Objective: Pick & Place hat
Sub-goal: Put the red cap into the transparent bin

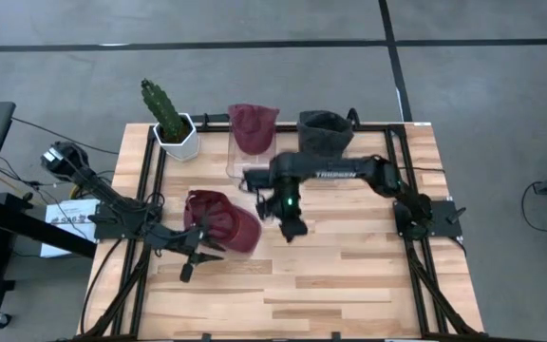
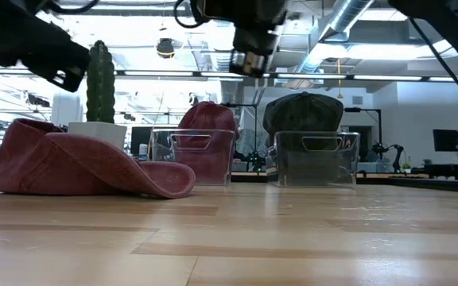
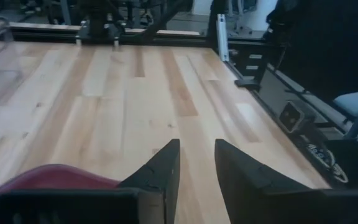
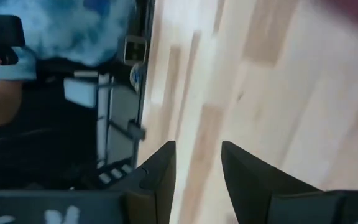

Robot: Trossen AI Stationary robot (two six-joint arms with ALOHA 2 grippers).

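Overhead, red hat [image 1: 221, 221] beside left hand [image 1: 196, 265]

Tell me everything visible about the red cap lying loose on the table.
The red cap is soft, faded cloth with a rounded crown and a curved brim. It lies flat on the wooden table, left of centre, in front of the cactus pot. The left hand is at its front edge, empty; contact cannot be told. The right hand hangs beside it.

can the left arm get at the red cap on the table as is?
Probably yes. The left claw hovers open at the near edge of the red cap, nothing between them. The right claw sits off the cap's other side, clear of it.
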